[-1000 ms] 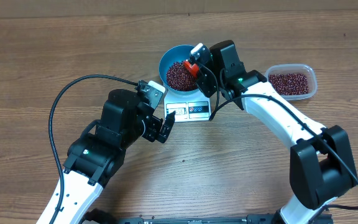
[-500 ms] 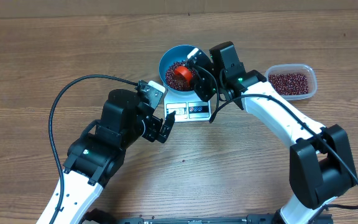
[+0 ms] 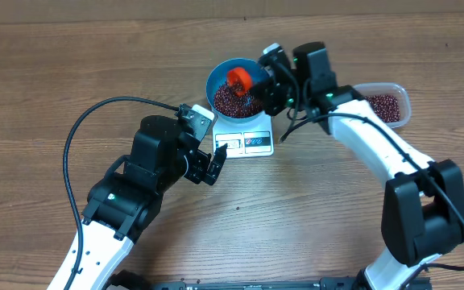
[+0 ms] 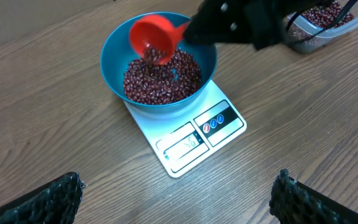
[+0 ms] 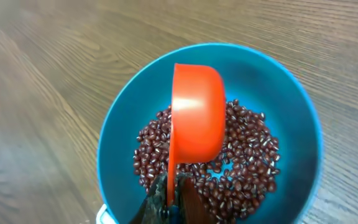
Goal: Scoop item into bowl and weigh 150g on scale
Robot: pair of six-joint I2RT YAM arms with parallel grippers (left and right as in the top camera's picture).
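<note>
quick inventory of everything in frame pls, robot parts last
beans: many, dark red, piled in the bowl; a few in the scoop
bowl: one, blue, sitting on the scale
scale: one, white, middle of the table
scoop: one, orange-red, tilted over the bowl
tub: one, clear, right of the bowl, partly hidden, holds more dark red beans
table: one, brown wood, under everything
left pincer: one, black, open and empty, near the scale's display edge
right pincer: one, black, shut on the scoop's handle
</note>
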